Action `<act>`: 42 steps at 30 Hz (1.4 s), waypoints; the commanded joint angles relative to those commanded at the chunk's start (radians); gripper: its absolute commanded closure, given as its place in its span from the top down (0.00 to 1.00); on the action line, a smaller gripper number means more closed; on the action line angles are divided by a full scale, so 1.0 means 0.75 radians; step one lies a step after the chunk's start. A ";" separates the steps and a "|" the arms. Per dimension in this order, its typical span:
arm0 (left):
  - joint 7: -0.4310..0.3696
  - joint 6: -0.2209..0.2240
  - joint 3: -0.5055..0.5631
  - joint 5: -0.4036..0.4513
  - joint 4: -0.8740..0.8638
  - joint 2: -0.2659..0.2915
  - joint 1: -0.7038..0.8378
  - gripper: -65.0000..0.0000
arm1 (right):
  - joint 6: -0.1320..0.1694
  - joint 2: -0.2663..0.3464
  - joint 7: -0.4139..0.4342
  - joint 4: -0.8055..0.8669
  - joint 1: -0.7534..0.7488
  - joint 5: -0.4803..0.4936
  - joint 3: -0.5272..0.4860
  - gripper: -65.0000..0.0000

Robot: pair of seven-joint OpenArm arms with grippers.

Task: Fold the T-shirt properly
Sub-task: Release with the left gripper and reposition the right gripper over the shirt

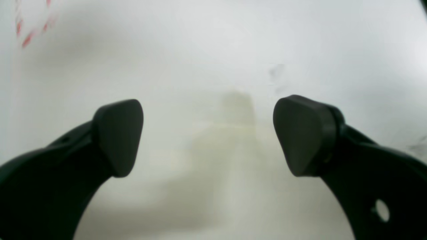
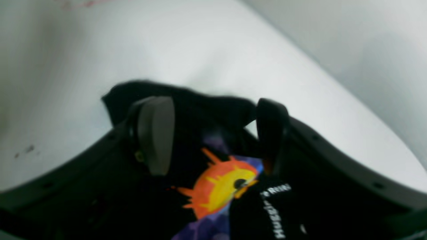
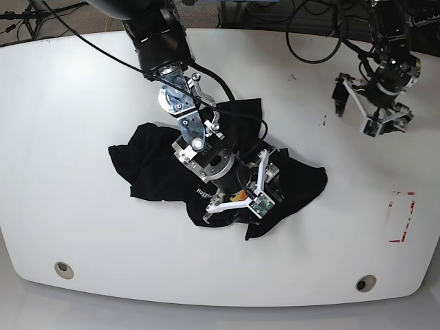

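Note:
The black T-shirt (image 3: 158, 165) lies crumpled in the middle of the white table (image 3: 82, 82). Its orange-yellow face print (image 2: 223, 186) and white lettering (image 2: 275, 210) show in the right wrist view. My right gripper (image 3: 244, 189) is low over the shirt's front part. Its jaws stand apart on either side of a raised black fold (image 2: 213, 110), one pad (image 2: 156, 133) left of it. My left gripper (image 3: 371, 110) is open and empty over bare table at the back right; in its wrist view (image 1: 208, 136) only white surface and red tape marks show.
A red tape mark (image 3: 402, 216) is on the table at the right, also in the left wrist view (image 1: 30, 31). Black cables (image 3: 309, 34) lie along the back edge. Two round holes (image 3: 63, 269) (image 3: 366, 283) sit near the front edge.

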 joint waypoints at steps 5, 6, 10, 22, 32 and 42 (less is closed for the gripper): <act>0.000 0.000 -0.090 0.006 0.004 -0.010 -0.002 0.96 | 0.002 -0.008 0.061 -0.141 0.055 0.002 -0.092 0.58; 0.000 0.000 -0.104 0.006 0.004 -0.023 -0.002 0.96 | 0.002 -0.008 0.074 -0.176 0.065 0.002 -0.121 0.58; 0.000 0.000 -0.143 0.006 -0.002 -0.055 -0.004 0.96 | 0.002 -0.010 0.110 -0.282 0.117 0.000 -0.215 0.58; 0.000 0.000 -0.213 0.000 0.002 -0.057 0.002 0.96 | 0.002 -0.077 0.229 -0.591 0.252 -0.002 -0.411 0.58; 0.000 0.000 -0.211 0.000 0.004 -0.051 0.002 0.96 | -0.004 -0.077 0.327 -0.820 0.333 0.000 -0.501 0.58; 0.000 0.000 -0.205 0.000 0.004 -0.049 0.002 0.96 | -0.010 -0.077 0.448 -0.974 0.340 0.002 -0.524 0.58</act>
